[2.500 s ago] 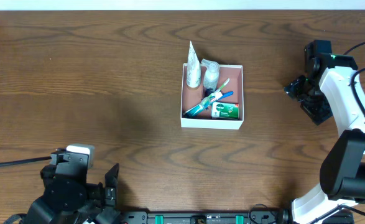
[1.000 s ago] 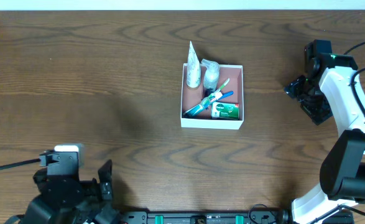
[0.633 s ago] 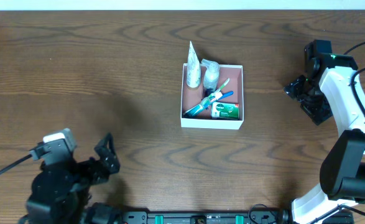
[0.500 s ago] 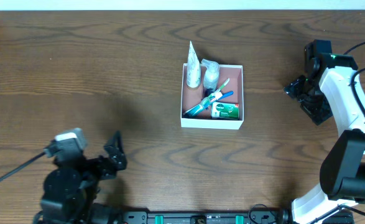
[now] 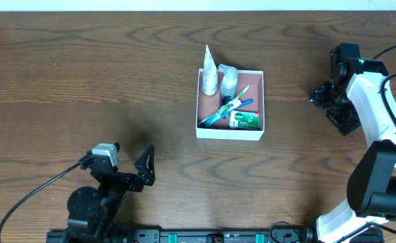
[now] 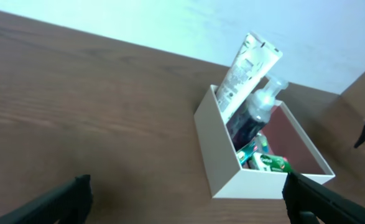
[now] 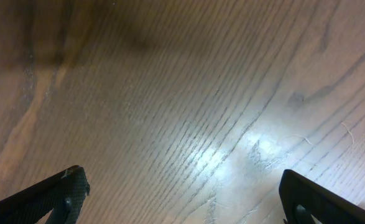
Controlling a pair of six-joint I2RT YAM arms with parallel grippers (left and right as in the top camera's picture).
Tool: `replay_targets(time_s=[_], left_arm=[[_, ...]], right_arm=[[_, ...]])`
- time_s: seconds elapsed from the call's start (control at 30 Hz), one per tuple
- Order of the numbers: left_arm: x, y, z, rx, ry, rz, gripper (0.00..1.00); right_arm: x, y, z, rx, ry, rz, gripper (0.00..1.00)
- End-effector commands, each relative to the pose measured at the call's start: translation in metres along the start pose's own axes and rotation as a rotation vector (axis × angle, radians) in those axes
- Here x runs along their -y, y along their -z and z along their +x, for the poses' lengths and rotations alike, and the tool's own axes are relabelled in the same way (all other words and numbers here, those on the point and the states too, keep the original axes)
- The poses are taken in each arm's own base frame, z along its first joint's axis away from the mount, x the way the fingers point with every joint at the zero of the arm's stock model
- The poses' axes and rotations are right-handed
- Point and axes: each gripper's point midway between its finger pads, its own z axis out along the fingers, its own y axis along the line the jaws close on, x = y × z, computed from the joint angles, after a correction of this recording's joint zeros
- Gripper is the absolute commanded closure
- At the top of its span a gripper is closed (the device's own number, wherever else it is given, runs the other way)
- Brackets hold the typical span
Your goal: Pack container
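While we look down from above, the container (image 5: 229,133) sits on the wooden table (image 5: 83,67), a little right of its middle. It is a square, shallow, open-top box with white outer walls and a reddish-brown inside, and it is only somewhat longer than the tube and toothbrushes in it. A white toothpaste tube (image 5: 209,71) stands tilted in its far left corner, its crimped end poking above the rim. Just beside the tube stands a clear pump bottle (image 5: 229,81). Toothbrushes (image 5: 228,108) lie slanted across the floor, and a green-and-white packet (image 5: 245,120) lies against the near wall.

From the left wrist camera we see the container (image 6: 222,155) corner-on, with the tube (image 6: 244,71) and bottle (image 6: 263,102) hiding part of its far walls.

Our left gripper (image 5: 144,169) is near the table's front edge, well apart from the container, with its fingers spread wide and holding nothing. Our right gripper (image 5: 321,96) is off to the container's right, also well apart. Its wrist view shows only wood grain between widely parted fingertips (image 7: 67,186), so it too is empty.
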Motion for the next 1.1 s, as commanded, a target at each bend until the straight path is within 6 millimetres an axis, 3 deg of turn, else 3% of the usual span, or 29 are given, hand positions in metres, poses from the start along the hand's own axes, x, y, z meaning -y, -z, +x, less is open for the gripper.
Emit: replay_targets(time_s=[0.0,0.63,0.83,1.0,1.07], left_arm=[[0.008,-0.002,0.000,0.030,-0.038,0.061,0.02],[-0.001,-0.024,0.006,0.235,-0.182,0.117,0.02],[-0.014,-0.027,0.013,0.209,-0.174,0.079,0.02],[-0.027,-0.032,0.039,0.103,-0.209,0.033,0.02],[-0.027,-0.031,0.038,0.108,-0.224,0.033,0.02]], right_arm=[[0.001,-0.001,-0.004,0.009,-0.001,0.008,0.01],[0.001,-0.001,-0.004,0.008,-0.001,0.008,0.01],[0.001,-0.001,-0.004,0.008,-0.001,0.008,0.01],[0.001,-0.001,-0.004,0.008,-0.001,0.008,0.01],[0.001,-0.001,-0.004,0.008,-0.001,0.008,0.01]])
